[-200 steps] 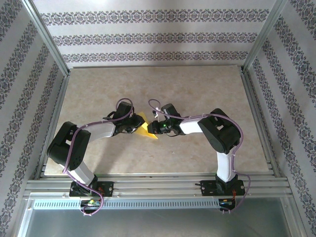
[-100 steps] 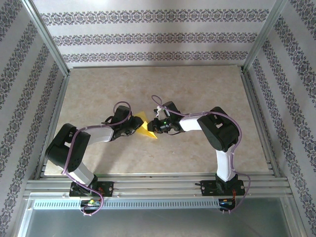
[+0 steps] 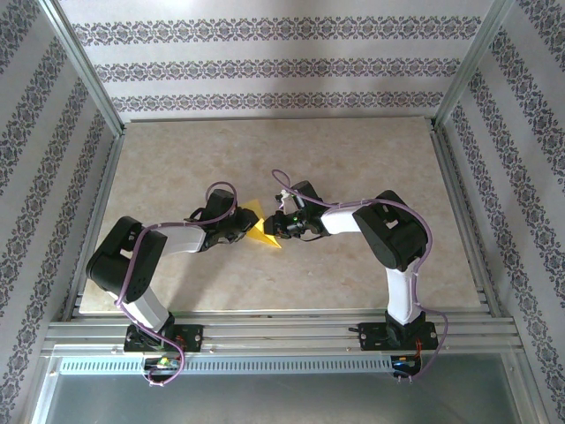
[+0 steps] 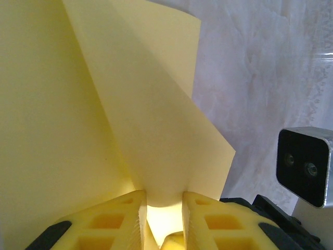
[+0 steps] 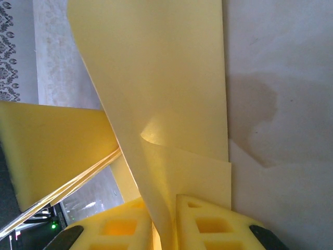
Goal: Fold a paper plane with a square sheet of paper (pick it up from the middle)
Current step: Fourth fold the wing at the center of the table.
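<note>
We find the creased yellow sheet of paper (image 3: 259, 231) near the middle of the bench (image 3: 335, 150), caught between our two claws. The left claw (image 3: 240, 230) is part open on its 9 o'clock side and the right claw (image 3: 277, 226) on its 3 o'clock side. In both wrist views, yellow fingers (image 4: 119, 219) stand apart around a fold that fans out toward 12 o'clock.

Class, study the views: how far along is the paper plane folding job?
Done: the sheet of paper carries several folds. In hand: the left gripper and right gripper each stand part open around it. Left: shaping it into a narrow pointed dart.
</note>
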Tool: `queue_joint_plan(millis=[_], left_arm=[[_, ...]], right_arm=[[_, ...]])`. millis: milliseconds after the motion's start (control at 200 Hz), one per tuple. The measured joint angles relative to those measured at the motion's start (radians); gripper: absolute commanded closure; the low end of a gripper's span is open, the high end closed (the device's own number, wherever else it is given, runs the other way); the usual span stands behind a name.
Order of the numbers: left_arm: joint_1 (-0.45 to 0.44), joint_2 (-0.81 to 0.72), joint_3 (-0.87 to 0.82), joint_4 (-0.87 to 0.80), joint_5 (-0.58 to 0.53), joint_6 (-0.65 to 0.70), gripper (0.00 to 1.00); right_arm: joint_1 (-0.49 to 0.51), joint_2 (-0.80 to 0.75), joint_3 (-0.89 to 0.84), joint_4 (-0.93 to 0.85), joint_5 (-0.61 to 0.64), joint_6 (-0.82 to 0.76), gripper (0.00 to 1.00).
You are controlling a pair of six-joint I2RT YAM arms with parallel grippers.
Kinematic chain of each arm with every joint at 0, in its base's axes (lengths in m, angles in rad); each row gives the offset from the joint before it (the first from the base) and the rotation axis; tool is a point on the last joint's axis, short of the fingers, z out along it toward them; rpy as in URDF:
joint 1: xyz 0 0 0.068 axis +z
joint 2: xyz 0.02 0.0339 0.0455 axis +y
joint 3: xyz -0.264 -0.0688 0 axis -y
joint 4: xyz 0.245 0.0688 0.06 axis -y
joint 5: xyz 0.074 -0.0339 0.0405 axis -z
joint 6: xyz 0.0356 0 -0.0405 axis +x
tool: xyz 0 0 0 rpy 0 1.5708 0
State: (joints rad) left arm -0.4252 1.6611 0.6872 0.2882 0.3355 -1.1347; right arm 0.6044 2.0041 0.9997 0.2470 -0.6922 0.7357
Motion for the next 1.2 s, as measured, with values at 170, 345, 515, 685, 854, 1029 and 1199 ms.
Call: queue_joint_plan(millis=[170, 345, 515, 685, 854, 1029, 1199], left_arm=[[0.000, 0.000, 0.002, 0.000, 0.000, 0.000, 0.79], [0.000, 0.000, 0.003, 0.000, 0.001, 0.001, 0.78], [0.000, -0.003, 0.003, -0.008, 0.000, 0.002, 0.68], [0.001, -0.014, 0.007, -0.058, -0.008, 0.004, 0.66], [0.001, -0.014, 0.028, -0.102, -0.019, 0.006, 0.61], [0.001, 0.003, 0.077, -0.129, -0.019, 0.009, 0.58], [0.002, 0.013, 0.092, -0.180, -0.031, 0.010, 0.64]], right_arm=[[0.000, 0.000, 0.000, 0.000, -0.001, 0.000, 0.81], [0.000, 0.000, 0.000, 0.000, -0.001, 0.000, 0.81], [0.000, 0.000, 0.000, 0.000, -0.001, 0.000, 0.81], [0.000, 0.000, 0.000, 0.000, -0.001, 0.002, 0.81], [0.000, 0.000, 0.000, 0.000, -0.001, 0.003, 0.81], [-0.001, 0.002, 0.000, 0.003, -0.004, 0.003, 0.81], [-0.001, 0.002, 0.000, 0.003, -0.005, 0.003, 0.81]])
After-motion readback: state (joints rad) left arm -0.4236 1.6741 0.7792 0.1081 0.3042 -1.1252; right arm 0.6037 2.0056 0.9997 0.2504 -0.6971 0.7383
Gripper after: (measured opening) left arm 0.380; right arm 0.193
